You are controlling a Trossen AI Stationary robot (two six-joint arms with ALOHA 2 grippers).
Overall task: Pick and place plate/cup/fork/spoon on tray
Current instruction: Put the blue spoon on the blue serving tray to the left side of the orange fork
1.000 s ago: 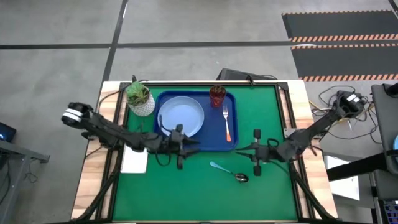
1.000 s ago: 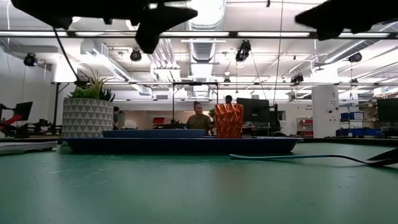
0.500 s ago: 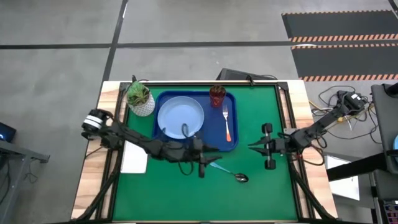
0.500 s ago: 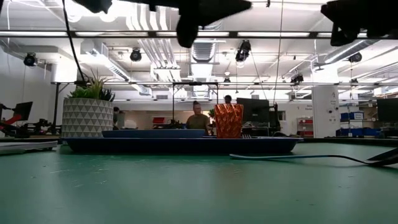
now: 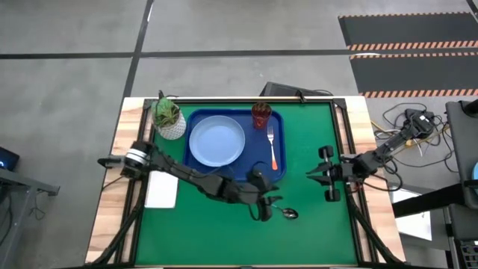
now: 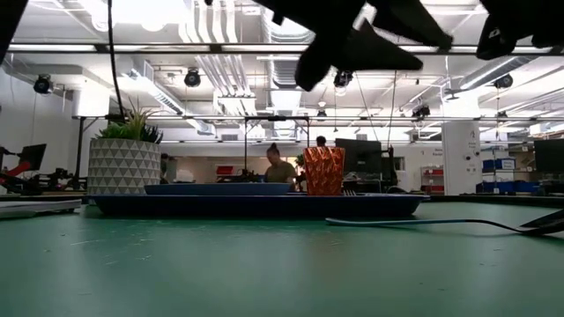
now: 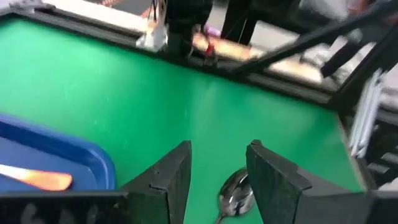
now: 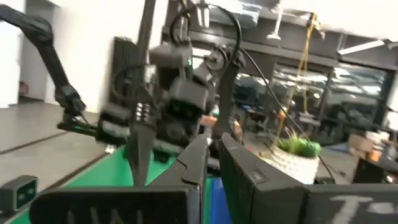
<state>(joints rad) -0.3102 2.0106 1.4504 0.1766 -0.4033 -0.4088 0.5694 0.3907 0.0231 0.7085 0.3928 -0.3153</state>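
Spoon, high view: spoon (image 5: 287,212) lies on the green desk (image 5: 224,232) near the tray (image 5: 252,168); bowl away from the tray, handle hidden beneath left pincer (image 5: 270,205).
Low view: handle runs level across the desk (image 6: 264,264); left pincer in sight at the top.
Left wrist view: spoon bowl (image 7: 236,190) between spread, empty fingers (image 7: 273,177).
Right wrist view: right pincer (image 8: 213,155) almost closed, empty, raised well apart.

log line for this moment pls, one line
left gripper: open, above spoon on mat | right gripper: shut, idle at right | plate, cup, fork: on tray | spoon: not yet picked
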